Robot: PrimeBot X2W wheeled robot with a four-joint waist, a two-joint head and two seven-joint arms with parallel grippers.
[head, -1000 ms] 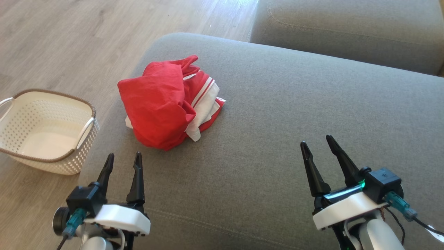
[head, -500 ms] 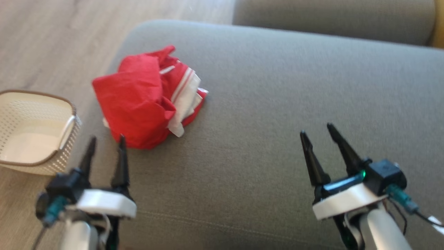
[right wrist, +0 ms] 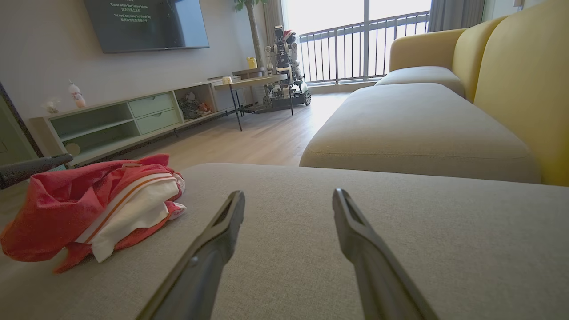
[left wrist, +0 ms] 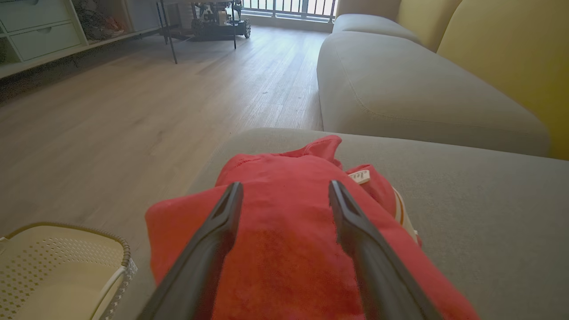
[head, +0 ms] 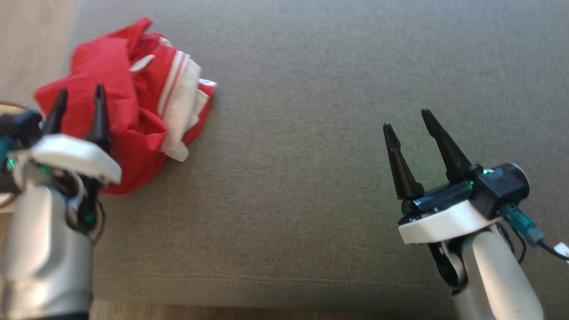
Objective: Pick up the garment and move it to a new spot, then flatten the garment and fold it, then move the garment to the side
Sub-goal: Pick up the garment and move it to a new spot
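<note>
The crumpled red-and-white garment (head: pixel 146 93) lies at the left end of the grey sofa cushion (head: pixel 311 155). The left gripper (head: pixel 80 89) hangs over it, jaws spread and empty; whether the tips touch the cloth is unclear. The right gripper (head: pixel 406 119), also spread and empty, is well apart. A cream basket (left wrist: pixel 53 266) stands just beside the cushion.

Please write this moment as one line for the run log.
step: pick-up not yet done | left gripper: open, over crumpled red garment, nothing held | right gripper: open, above sofa cushion, apart from garment
</note>
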